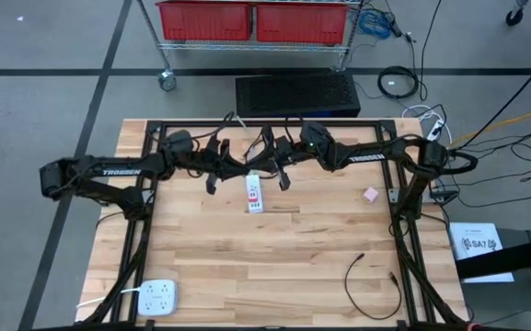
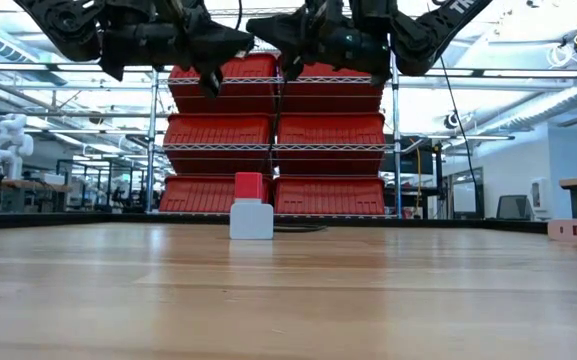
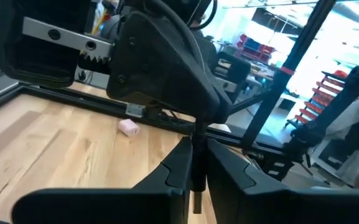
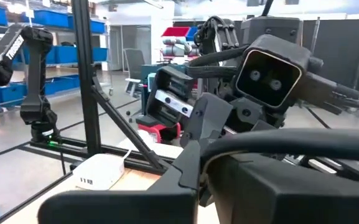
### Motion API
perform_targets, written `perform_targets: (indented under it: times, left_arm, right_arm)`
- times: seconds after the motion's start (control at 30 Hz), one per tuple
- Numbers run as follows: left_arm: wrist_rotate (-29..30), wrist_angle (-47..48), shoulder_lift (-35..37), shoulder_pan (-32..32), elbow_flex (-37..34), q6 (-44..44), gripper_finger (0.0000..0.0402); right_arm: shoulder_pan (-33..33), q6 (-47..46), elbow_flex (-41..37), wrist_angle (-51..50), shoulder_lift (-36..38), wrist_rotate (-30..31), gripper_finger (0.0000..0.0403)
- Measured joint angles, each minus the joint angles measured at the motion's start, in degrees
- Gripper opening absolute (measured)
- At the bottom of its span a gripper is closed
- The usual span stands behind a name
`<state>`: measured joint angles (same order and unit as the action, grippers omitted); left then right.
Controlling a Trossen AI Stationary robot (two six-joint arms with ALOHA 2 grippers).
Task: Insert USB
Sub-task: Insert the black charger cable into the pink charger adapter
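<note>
USB plug (image 3: 196, 186) is a thin dark piece, and it sits high in the air over the back middle of the tabletop (image 1: 293, 244). It stands up and down in the narrow gap between the two fingers of the left tool (image 3: 198, 146), which pinches it from both sides. Its lower end looks a bit lighter than the rest. The right tool (image 4: 204, 168) is just beside it, facing the left tool from the other side, and its fingers are pressed together. It is hard to tell if anything is caught between them. Both arms reach in from the sides and meet above the wood, and neither tool touches the tabletop. Below and a little in front of them lies a white charger block (image 1: 254, 194) with red on it. A small pink block (image 1: 370, 194) sits off toward the right arm's side. A loose black cable (image 1: 368, 276) curls near the front right corner, well apart from the tools. A white power strip (image 1: 157, 296) lies at the front left corner. Red bins (image 2: 328, 130) fill a metal shelf behind the tabletop.
</note>
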<state>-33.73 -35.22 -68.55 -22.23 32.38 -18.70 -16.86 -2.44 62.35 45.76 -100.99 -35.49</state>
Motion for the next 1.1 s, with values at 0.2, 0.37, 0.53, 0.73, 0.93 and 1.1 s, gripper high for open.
perform_targets:
  times: [0.2, 0.37, 0.53, 0.73, 0.93, 1.1]
  left_arm:
    - [3.66, 1.27, -0.17, 0.07, 0.0, -0.18, 0.0081]
    - [6.76, 2.68, -0.15, 0.01, 0.0, 0.12, 0.0117]
    - [11.65, 4.43, -0.11, -0.01, 0.0, 2.47, 0.0154]
    - [22.17, 6.63, -0.07, 0.58, 0.0, 7.93, 0.0168]
    - [33.4, 9.78, -0.04, 2.69, 0.0, 13.14, 0.0169]
    - [43.12, 15.08, -0.04, 6.5, 0.0, 16.05, 0.0169]
  right_arm:
    - [-0.02, 0.13, 0.0, -1.54, 0.0, 2.98, 0.0001]
    - [0.02, 0.15, 0.02, -3.63, 0.47, 4.53, 0.0]
    - [0.11, 2.59, 0.02, -11.87, 3.54, 10.23, 0.0]
    - [1.4, 1.97, 0.07, -23.07, 7.87, 21.14, 0.0]
    - [4.06, -5.44, 0.07, -28.5, 8.55, 29.15, 0.0]
    - [7.16, -10.17, 0.07, -32.54, 7.69, 37.02, 0.0]
